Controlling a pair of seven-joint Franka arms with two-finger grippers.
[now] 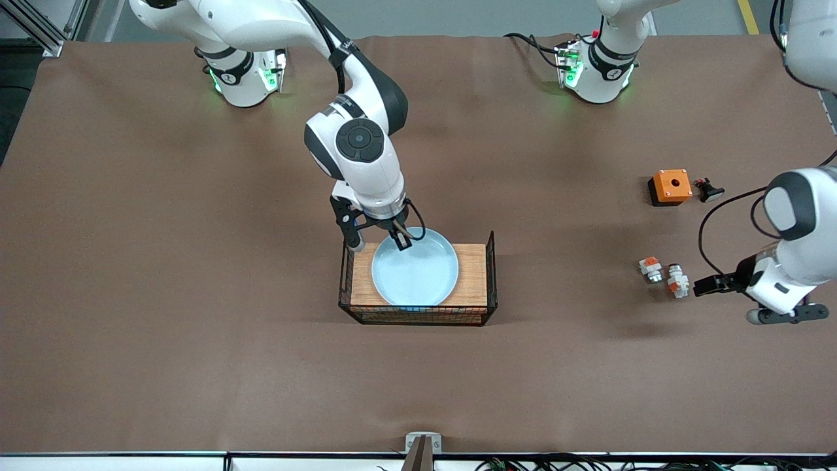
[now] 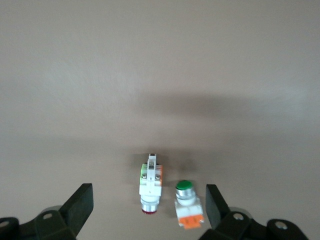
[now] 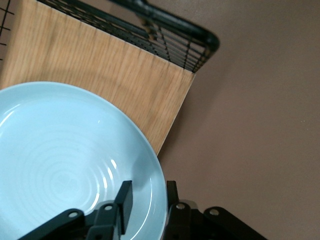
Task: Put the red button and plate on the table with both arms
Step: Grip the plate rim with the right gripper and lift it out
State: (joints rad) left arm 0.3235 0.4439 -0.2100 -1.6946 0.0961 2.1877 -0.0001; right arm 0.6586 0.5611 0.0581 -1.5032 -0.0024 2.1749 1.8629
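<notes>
The pale-blue plate [image 1: 418, 275] lies on a wooden board with black wire sides [image 1: 472, 273]. My right gripper [image 1: 396, 237] is open and straddles the plate's rim, one finger inside the plate [image 3: 60, 165] and one outside it [image 3: 147, 194]. The red button [image 1: 677, 282], a white body with a silver end, lies on the brown table [image 1: 196, 294] toward the left arm's end. My left gripper [image 1: 701, 286] is open well above it. In the left wrist view the red button [image 2: 150, 186] lies between the spread fingers of that gripper [image 2: 149, 196].
A stubbier white piece with an orange part [image 1: 650, 267] [image 2: 188, 206] lies beside the red button. An orange box with a hole [image 1: 670, 186] and a small black part [image 1: 709, 191] lie farther from the front camera. The board's wire sides [image 1: 492, 268] stand up around the plate.
</notes>
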